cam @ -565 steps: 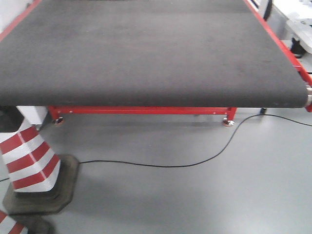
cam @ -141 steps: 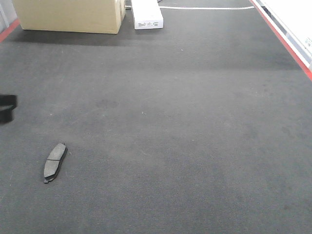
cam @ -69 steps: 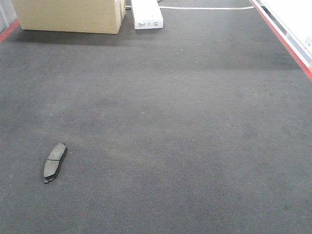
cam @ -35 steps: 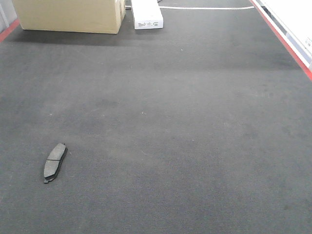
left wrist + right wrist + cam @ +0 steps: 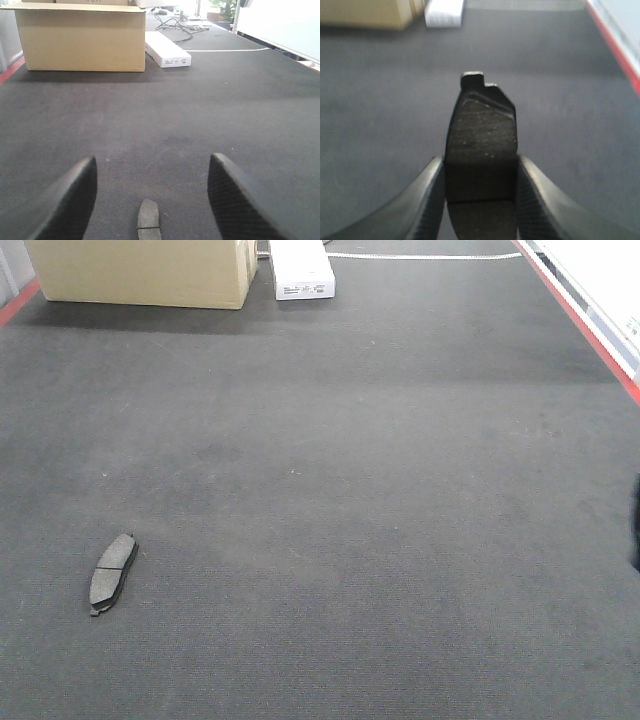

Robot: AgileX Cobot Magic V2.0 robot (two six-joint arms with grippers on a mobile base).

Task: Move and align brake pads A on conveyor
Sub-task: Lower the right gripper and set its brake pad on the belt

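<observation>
Red edge strip, left [image 5: 15, 302]: a short length shows at the far left corner of the belt.
Cardboard box [image 5: 140, 270]: stands on the far left of the belt, with its long side facing the front camera.
Brake pad on the belt [image 5: 112, 574]: lies flat at the near left of the conveyor, grey friction face up with the groove across its middle. The long axis runs roughly along the belt, with the far end leaning slightly right. It is well apart from the box.
Left gripper [image 5: 152, 165]: jaws spread wide and holding nothing. In the left wrist view it looks along the belt, and the pad's far end sits low in frame between the two fingers [image 5: 70, 200], touching neither.
White box [image 5: 300, 268]: flat and oblong, just right of the cardboard box at the far end.
Conveyor [image 5: 380, 490]: dark felt-like belt that fills the front view.
Held brake pad [image 5: 480, 135]: clamped across its width, with the long axis pointing straight ahead past the fingertips and a small tab at the far end. The view is blurred, so the face cannot be told.
Right gripper [image 5: 480, 162]: closed narrowly on that pad.
Dark shape [image 5: 636, 525]: a blurred sliver at the right border, and which part it is cannot be told.
Change: the sliver was not there half a second ago, and a dark object seen at the left border two seconds ago is gone. The pad on the belt has not moved.
</observation>
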